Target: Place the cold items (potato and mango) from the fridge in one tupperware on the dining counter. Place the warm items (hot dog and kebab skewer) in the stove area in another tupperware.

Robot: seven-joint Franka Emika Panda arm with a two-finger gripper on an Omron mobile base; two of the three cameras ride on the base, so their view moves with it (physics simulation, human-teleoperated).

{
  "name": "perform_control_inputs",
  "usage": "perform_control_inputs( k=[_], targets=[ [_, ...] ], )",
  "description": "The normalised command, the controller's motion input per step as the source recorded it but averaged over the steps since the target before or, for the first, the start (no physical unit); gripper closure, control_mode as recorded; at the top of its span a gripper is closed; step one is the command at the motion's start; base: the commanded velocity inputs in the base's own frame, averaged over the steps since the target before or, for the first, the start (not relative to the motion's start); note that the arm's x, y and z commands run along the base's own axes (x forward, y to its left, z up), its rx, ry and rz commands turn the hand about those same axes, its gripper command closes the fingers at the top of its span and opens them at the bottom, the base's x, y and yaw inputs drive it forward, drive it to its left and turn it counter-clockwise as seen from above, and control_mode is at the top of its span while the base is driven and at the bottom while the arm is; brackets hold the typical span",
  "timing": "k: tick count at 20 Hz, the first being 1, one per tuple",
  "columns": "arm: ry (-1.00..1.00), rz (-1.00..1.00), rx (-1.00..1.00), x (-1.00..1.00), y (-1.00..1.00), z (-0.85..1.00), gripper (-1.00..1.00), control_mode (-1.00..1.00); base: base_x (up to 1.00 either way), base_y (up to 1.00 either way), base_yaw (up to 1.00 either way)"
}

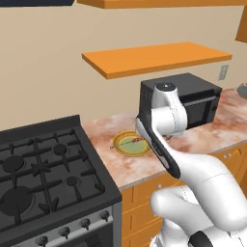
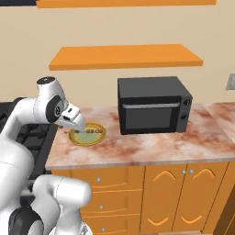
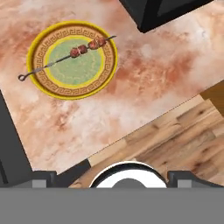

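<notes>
The kebab skewer [image 3: 83,49] lies across a yellow, green-centred plate [image 3: 65,89] on the marbled counter, its meat chunks near one end and its thin metal rod sticking out past the rim. From the base views the skewer [image 1: 131,142] [image 2: 89,131] and its plate [image 1: 120,149] [image 2: 85,142] sit between the stove and the microwave. My gripper [image 3: 113,177] hangs well above the counter's front edge, on the near side of the plate. It is open, with nothing between its widely spaced fingertips [image 3: 41,177].
A black microwave [image 1: 193,96] [image 2: 153,105] stands on the counter right of the plate. The black gas stove [image 1: 43,169] borders the counter on the left. An orange shelf [image 1: 154,58] hangs above. Wooden floor [image 3: 183,135] lies below the counter edge.
</notes>
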Motion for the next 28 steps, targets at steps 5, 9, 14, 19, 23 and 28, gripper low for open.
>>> perform_control_inputs(
  k=[5, 9, 14, 19, 23, 28],
  targets=[
    [0.04, -0.4, 0.11, 0.17, 0.06, -0.37, -1.0, -1.0, 0.0, 0.0, 0.0],
    [0.0, -0.33, 0.08, 0.15, 0.0, -0.5, -1.0, -1.0, 0.0, 0.0, 0.0],
    [0.0, -0.26, 0.07, 0.39, 0.0, -0.33, -1.0, -1.0, 0.0, 0.0, 0.0],
    [0.0, -0.15, 0.07, 0.59, -0.01, -0.19, -1.0, -1.0, 0.0, 0.0, 0.0],
    [0.0, -0.09, 0.07, 0.64, -0.03, -0.19, -1.0, -1.0, 0.0, 0.0, 0.0],
    [0.03, -0.06, 0.07, 0.57, 0.0, -0.25, -1.0, -1.0, 0.0, 0.0, 0.0]
  ],
)
